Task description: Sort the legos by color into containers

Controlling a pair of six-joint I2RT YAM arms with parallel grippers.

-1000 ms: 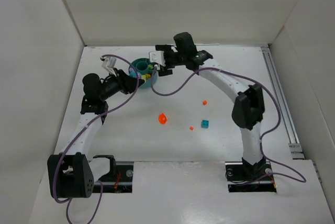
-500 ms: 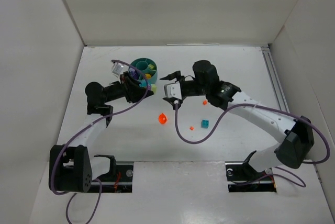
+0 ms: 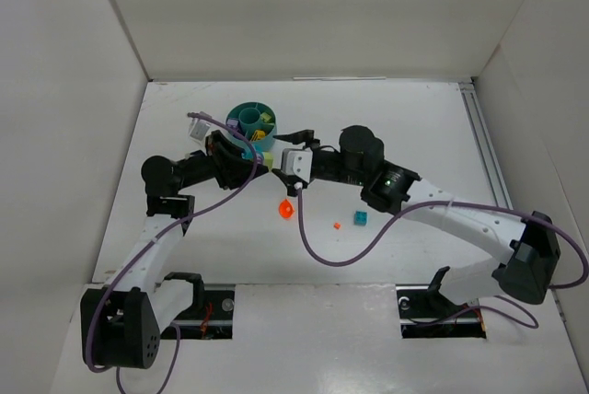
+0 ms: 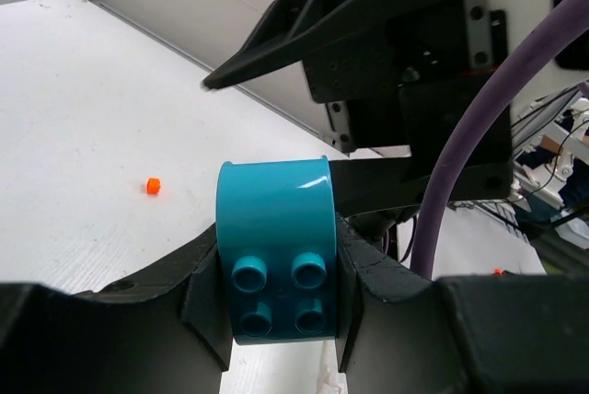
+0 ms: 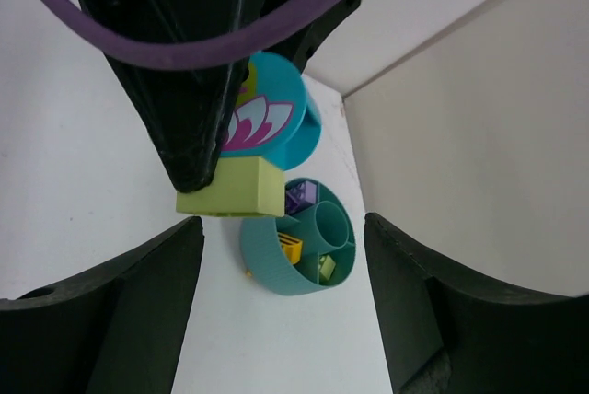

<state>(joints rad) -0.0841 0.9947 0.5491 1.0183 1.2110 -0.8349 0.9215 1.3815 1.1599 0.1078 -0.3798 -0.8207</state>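
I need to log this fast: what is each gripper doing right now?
Left gripper: closed on a teal lego.
Right gripper: open, holding nothing.

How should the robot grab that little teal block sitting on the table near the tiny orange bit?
Probably from straight above, pinching two opposite flat sides of the small teal plastic block. It is boxy, sits flat on the white table, and nothing touches it.

right fingers off the bowl, narrowing, now beside left fingers
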